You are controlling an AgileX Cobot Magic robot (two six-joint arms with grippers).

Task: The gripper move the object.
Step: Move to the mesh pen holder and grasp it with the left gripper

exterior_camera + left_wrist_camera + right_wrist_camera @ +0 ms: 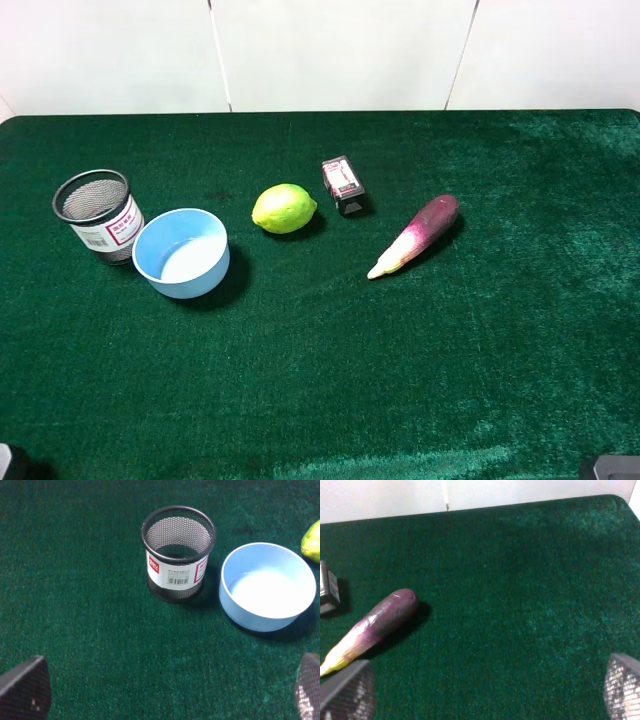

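Green table (pixel 500 350), both grippers open over it.
I see the left gripper (pixel 167 695) and the right gripper (pixel 484 690) spread wide, holding nothing. Just beside the blue bowl (pixel 190 285), at the table's left, the mesh cup (pixel 98 215) stands upright.

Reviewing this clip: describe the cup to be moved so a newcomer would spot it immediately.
On the green table, look to the far left of the row of items. There the mesh cup stands upright beside a light blue bowl. It alone is black wire mesh, with a white label printed in red and a barcode.
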